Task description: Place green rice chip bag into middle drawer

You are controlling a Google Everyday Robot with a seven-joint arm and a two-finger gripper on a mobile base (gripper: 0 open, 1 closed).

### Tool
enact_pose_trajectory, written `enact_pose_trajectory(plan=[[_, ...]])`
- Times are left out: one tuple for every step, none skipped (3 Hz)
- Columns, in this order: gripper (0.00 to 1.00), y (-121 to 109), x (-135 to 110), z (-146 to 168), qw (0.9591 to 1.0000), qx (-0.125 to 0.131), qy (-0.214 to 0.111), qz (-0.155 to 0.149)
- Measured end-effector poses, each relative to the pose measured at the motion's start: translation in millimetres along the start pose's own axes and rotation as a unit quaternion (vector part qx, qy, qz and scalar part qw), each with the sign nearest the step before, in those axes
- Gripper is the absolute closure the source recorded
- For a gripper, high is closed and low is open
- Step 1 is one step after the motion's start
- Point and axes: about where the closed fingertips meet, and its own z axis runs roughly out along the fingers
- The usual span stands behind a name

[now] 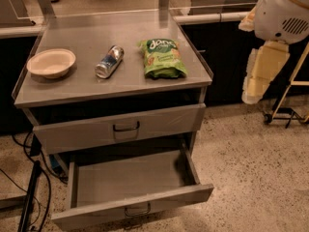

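The green rice chip bag (pixel 163 57) lies flat on the right side of the cabinet top (pixel 82 88), lettering facing up. The middle drawer (pixel 133 203) is pulled out below it. Its grey inside holds nothing, and its dark pull handle faces me. My gripper (pixel 258 76) hangs pale and cream-coloured below the white arm housing (pixel 282 11), at the right of the view. It is off to the right of the cabinet, apart from the bag and holding nothing that I can see.
A silver-blue can (pixel 109 62) lies on its side left of the bag. A pale bowl (pixel 51 63) sits at the far left. The upper handled drawer (pixel 125 127) is shut. Cables (pixel 29 197) run on the floor at left. A stand with wheels (pixel 285 112) is at right.
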Motion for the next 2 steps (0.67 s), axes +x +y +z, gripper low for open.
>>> enact_pose_trajectory(plan=[[0.00,-13.6,5.3,15.3,1.0000,0.001,0.003,0.006],[0.00,-92.4,29.4,65.9,0.9994,0.006,0.026,0.019]])
